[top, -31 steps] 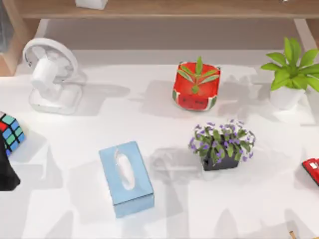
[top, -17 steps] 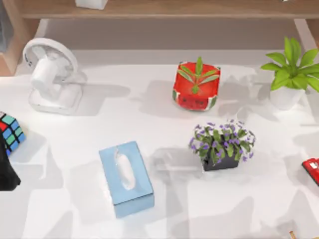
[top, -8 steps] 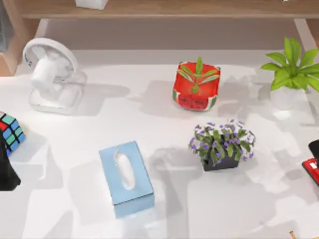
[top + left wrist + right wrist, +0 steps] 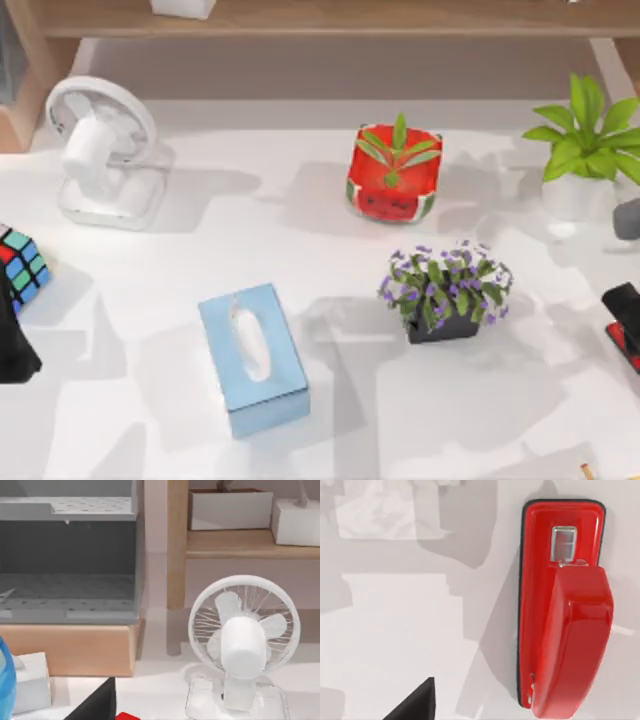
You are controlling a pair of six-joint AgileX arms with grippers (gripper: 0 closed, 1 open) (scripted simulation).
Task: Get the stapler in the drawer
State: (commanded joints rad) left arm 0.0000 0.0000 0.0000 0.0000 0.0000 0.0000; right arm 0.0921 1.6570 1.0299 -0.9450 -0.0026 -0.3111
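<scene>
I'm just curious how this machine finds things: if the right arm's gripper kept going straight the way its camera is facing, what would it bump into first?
Most likely the stapler, lying flat on the white table directly under the right wrist camera. In the top view the right gripper sits at the table's right edge, over the stapler. How much height is left is unclear.

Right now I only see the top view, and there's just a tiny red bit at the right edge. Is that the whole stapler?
Observer: The right wrist view shows the whole stapler lying flat on the table, under the right pincer.
Kid: Where's the drawer?
Observer: The left wrist view, from the left pincer at the table's left edge, shows a grey drawer unit on a wooden base, beside the white fan.
Kid: Is it open?
Observer: It looks open: its dotted floor shows inside.
</scene>
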